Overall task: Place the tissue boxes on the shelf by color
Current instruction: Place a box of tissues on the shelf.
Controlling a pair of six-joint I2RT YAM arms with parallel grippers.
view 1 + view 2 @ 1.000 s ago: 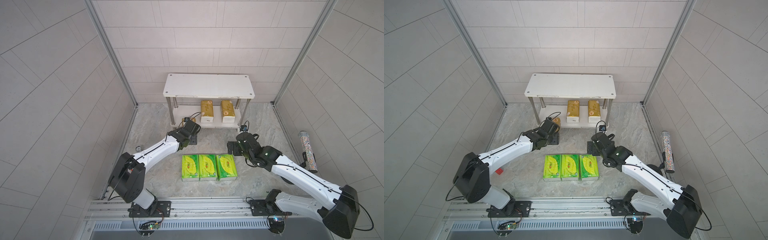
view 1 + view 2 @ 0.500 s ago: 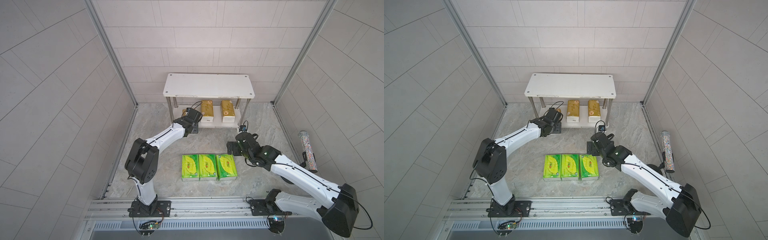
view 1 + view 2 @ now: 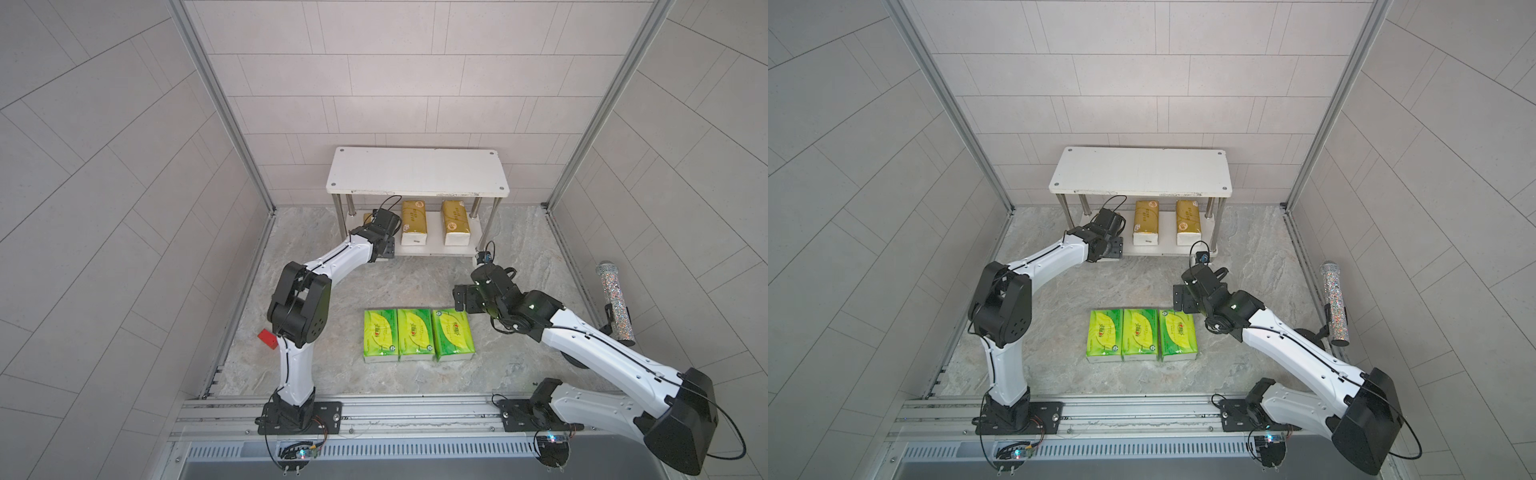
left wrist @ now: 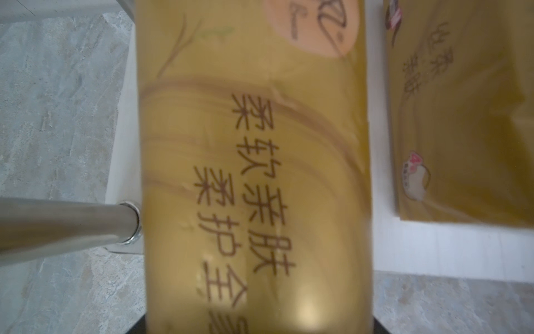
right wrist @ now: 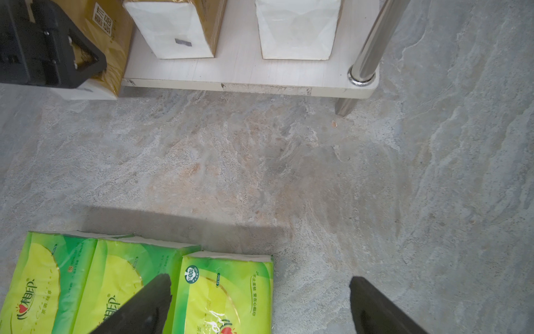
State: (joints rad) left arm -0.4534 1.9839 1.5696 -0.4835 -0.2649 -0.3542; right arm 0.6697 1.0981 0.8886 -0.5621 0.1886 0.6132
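The shelf (image 3: pixel 417 170) stands at the back, with two gold tissue boxes (image 3: pixel 413 222) (image 3: pixel 455 220) side by side on its lower board (image 5: pixel 245 69). A third gold tissue box (image 4: pixel 254 173) lies at the left end of that board, its near end sticking out past the front edge. My left gripper (image 4: pixel 260 328) is shut on its sides and also shows in the right wrist view (image 5: pixel 57 52). Three green tissue boxes (image 3: pixel 414 334) sit in a row on the floor. My right gripper (image 5: pixel 260 284) hangs open and empty over the far end of the rightmost green one (image 5: pixel 228 292).
A metal shelf leg (image 4: pixel 66 225) stands close beside the held box. A glittery cylinder (image 3: pixel 615 303) on a black stand is by the right wall. A small red block (image 3: pixel 267 338) lies by the left wall. The arm rail (image 3: pixel 415 411) runs along the front.
My left arm has reached forward at the shelf's left end, bringing the gold box further in over the lower board. The right arm has barely moved.
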